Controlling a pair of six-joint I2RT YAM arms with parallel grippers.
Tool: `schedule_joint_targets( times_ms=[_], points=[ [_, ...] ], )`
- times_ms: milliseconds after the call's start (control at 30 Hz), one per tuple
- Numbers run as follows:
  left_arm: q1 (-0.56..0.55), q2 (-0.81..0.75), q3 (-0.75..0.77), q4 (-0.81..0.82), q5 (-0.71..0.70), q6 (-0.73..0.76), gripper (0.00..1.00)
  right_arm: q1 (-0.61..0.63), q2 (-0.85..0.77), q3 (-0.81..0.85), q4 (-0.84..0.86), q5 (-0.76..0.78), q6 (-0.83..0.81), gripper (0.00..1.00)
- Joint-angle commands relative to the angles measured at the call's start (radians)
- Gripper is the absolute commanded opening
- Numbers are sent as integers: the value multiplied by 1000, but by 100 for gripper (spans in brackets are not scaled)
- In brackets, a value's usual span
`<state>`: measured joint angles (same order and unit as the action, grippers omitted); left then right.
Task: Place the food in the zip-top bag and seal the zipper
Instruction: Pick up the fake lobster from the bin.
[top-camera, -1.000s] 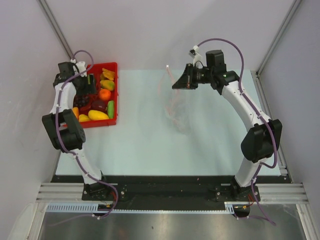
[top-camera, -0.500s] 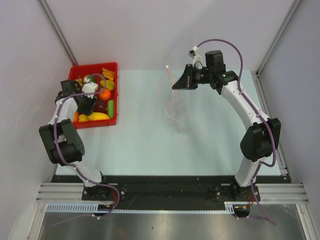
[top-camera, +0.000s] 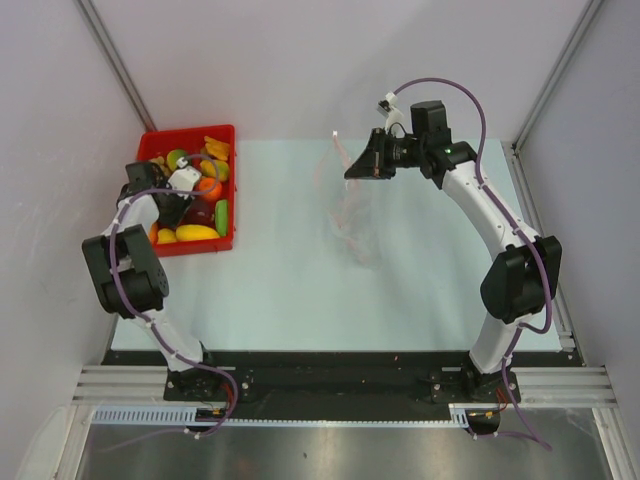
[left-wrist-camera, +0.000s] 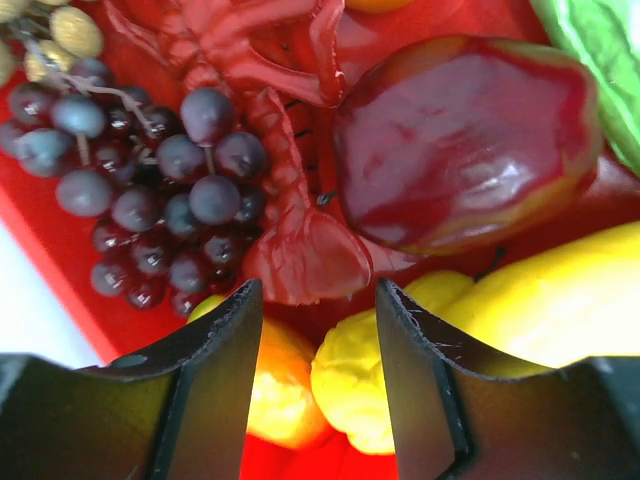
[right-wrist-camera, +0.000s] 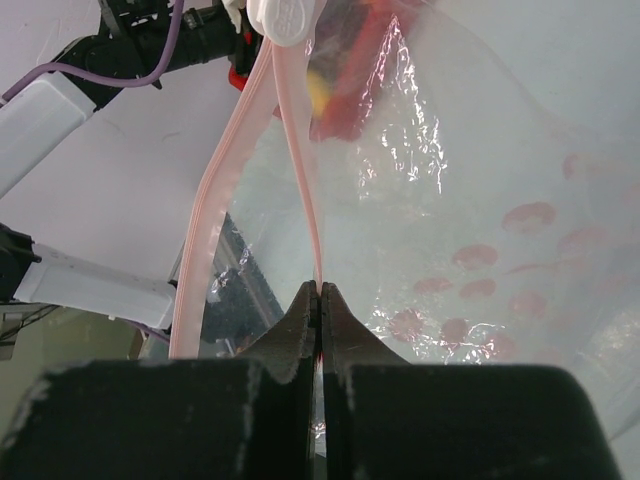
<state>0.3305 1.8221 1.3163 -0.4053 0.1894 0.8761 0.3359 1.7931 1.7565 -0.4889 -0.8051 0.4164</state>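
Clear dotted zip-top bag (top-camera: 355, 218) hangs well right of the red tray (top-camera: 190, 131), its zipper (right-wrist-camera: 303, 150) pinched in the right pincer (right-wrist-camera: 320, 290). Food (left-wrist-camera: 460, 140) fills the tray; the left pincer (left-wrist-camera: 318, 298) hovers half-spread above it, gripping nothing.

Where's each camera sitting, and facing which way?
Top external: high behind the robot, looking down at the table; left arm and right arm show.
Left wrist: over the red tray, facing down at grapes; left gripper at bottom.
Right wrist: looks along the right gripper, shut on the zipper.
Shared: top and right wrist show the zip-top bag.
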Motion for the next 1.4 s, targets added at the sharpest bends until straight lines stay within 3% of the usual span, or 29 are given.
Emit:
schedule_joint_targets(
  times_ms=[0,100,400,500,900,1133,1367],
  points=[
    [5,29,46,36,-5,38,55,-6,3,41,13,-3,-11,0],
    [5,55,52,40,-16,29,54,-5,9,43,18,-5,-8,0],
    [7,-36,87,-9,25,-69,8,5,8,43,27,-3,-7,0],
    [5,-70,123,-58,54,-121,0,6,14,51,26,-5,-5,0],
    [7,-184,225,-213,188,-388,0,25,12,55,21,0,-19,0],
    [12,-355,75,-118,137,-586,0,29,11,52,10,3,-34,0],
    [27,-515,-162,-18,182,-957,0,31,11,55,-2,-3,-42,0]
  ],
)
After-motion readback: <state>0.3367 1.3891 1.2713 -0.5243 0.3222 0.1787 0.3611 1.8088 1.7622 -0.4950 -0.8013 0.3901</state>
